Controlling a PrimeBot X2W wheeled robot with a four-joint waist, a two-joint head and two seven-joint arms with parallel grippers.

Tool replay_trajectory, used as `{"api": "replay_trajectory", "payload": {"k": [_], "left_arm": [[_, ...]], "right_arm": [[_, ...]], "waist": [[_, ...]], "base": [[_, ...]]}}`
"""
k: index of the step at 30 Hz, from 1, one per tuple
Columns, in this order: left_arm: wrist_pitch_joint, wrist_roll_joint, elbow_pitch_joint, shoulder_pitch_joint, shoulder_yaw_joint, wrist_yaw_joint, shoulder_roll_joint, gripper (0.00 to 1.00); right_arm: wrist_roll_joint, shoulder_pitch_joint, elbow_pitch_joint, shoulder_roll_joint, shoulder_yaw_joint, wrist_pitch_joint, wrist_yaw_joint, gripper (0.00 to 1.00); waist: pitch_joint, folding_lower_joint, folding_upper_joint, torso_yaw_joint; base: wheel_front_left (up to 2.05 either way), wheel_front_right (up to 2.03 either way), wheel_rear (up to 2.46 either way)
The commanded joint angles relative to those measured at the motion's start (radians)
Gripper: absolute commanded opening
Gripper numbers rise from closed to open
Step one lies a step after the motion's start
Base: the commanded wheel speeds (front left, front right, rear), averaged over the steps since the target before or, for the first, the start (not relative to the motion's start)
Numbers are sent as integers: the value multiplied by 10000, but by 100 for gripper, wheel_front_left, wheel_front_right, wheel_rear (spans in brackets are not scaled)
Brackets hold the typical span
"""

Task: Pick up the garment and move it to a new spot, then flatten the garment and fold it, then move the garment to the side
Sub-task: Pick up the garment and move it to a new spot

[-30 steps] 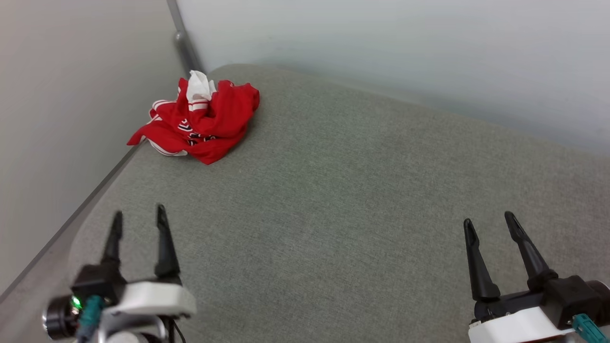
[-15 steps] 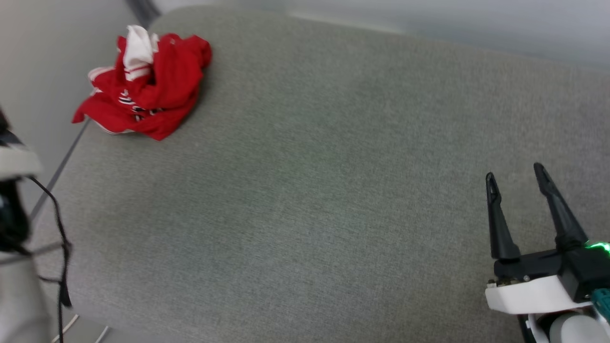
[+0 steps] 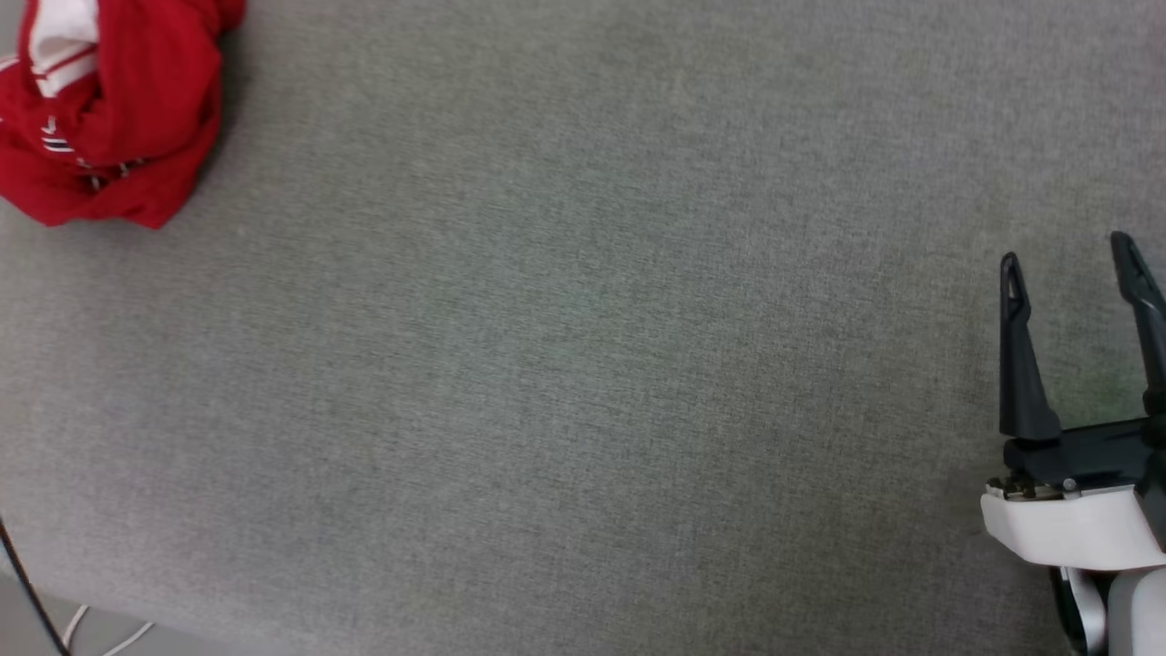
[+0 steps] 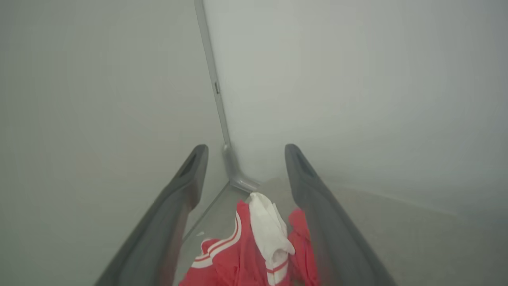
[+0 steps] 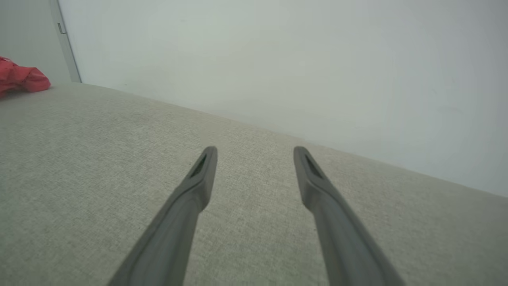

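Note:
The garment [image 3: 109,118] lies crumpled at the upper left of the head view, a red heap with a white striped sleeve on top, resting on the grey fabric surface [image 3: 565,364]. In the left wrist view the garment [image 4: 246,254] sits low between the two spread fingers of my left gripper [image 4: 242,159], which is open, above and short of the cloth. My right gripper [image 3: 1070,251] stands open at the right edge of the head view, far from the garment. The right wrist view shows my right gripper [image 5: 254,153] with nothing between its fingers, and the garment [image 5: 22,79] far off at the left.
Pale walls meet in a corner with a grey metal post [image 4: 222,131] just behind the garment. A wall [image 5: 278,59] runs along the far edge of the surface. A thin cable [image 3: 27,592] hangs past the near left edge.
The head camera has tilted down and shifted, so the garment sits further up-left and the walls have left the picture. The left gripper has left the head view; both grippers stay open.

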Motion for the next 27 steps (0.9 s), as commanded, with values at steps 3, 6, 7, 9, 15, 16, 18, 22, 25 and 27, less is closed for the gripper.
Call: {"api": "replay_trajectory", "payload": {"k": [3, 6, 7, 9, 15, 16, 18, 22, 25, 27], "left_arm": [[1791, -1201, 484, -513, -1019, -5, 605, 100], [3244, -2216, 735, -727, -1785, -8, 923, 100], [3719, -2531, 797, -775, -1988, -8, 1038, 100], [4594, -3048, 907, -856, -2380, -7, 1286, 100], [6619, -4157, 1382, -919, -3309, -8, 1523, 100], [6860, -4295, 1509, -897, -3420, -9, 1495, 100], [7283, -4450, 1792, -766, -3673, -9, 1398, 100], [7747, -4598, 2448, -487, -4128, -9, 1039, 100], [7581, -4702, 2681, -419, -4477, -10, 912, 0], [7334, -4686, 2604, -510, -4556, -8, 1145, 0]], "right_arm": [[-75, -234, -259, -177, -64, -21, -3, 100], [-128, -313, -399, -266, -105, -20, -3, 100], [-132, -318, -447, -294, -117, -21, -3, 100], [-159, -324, -499, -340, -142, -21, -3, 100], [-237, -377, -619, -437, -185, -19, -3, 100], [-246, -386, -604, -447, -214, -16, -5, 100], [-252, -396, -588, -469, -223, -9, -5, 100], [-249, -404, -566, -492, -234, -7, -5, 100], [-283, -404, -511, -473, -212, -6, -5, 100], [-278, -361, -492, -436, -196, -6, -5, 100]], "waist": [[691, -2, 0, -336], [993, -2, 0, -478], [1086, -2, 0, -518], [1265, -2, 0, -600], [1818, -2, 0, -792], [1891, -2, 0, -818], [2000, -2, 0, -867], [2126, -2, 0, -935], [2006, -2, 0, -954], [1853, -2, 0, -927]], "base": [[0, 0, 0], [0, 0, 0], [0, 0, 0], [0, 0, 0], [0, 0, 0], [0, 0, 0], [0, 0, 0], [0, 0, 0], [0, 0, 0], [0, 0, 0]]}}
